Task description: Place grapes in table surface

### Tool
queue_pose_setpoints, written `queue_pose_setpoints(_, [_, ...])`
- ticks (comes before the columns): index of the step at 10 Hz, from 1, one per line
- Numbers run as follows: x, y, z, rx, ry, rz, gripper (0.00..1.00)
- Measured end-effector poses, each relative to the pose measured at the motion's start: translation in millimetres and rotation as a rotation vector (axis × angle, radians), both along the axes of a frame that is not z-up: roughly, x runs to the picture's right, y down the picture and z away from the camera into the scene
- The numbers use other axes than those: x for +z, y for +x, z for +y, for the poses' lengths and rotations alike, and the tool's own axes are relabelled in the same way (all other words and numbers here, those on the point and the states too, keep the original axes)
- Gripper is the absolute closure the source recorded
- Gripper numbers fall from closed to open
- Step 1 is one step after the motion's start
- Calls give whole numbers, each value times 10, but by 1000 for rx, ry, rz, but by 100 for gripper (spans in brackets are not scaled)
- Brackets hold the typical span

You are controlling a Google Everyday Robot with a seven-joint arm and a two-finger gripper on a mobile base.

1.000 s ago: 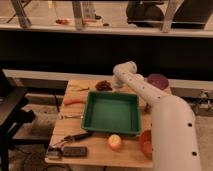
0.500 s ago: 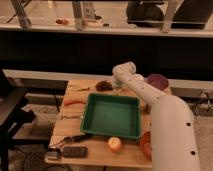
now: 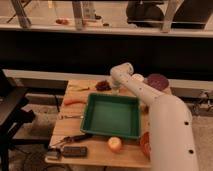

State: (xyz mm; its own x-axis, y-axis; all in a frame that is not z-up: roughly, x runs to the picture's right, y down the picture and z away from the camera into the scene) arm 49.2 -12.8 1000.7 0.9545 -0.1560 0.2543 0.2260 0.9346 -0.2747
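Note:
The grapes (image 3: pixel 103 85), a small dark reddish bunch, lie on the table surface (image 3: pixel 95 155) at its far edge, just beyond the green tray (image 3: pixel 111 115). My white arm reaches up from the lower right and bends down over the back of the table. The gripper (image 3: pixel 114 86) hangs right beside the grapes, on their right, and looks open with nothing in it. The bunch rests on the wood, apart from the tray.
A yellow-orange apple (image 3: pixel 115 144) sits in front of the tray. A purple plate (image 3: pixel 157 81) is at the back right and a reddish bowl (image 3: pixel 145 143) by my arm. An orange carrot-like thing (image 3: pixel 74 101), scissors (image 3: pixel 70 140) and a black device (image 3: pixel 74 150) lie along the left.

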Motion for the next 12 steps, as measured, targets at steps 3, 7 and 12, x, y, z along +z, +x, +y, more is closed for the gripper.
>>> queue_pose_setpoints(3, [1,-8,-79,-14,33,-1,20])
queue_pose_setpoints(7, [-1,-62,-216,-33,66,-9,20])
queue_pose_setpoints(12, [143,-1,-360,-2,59,-16,20])
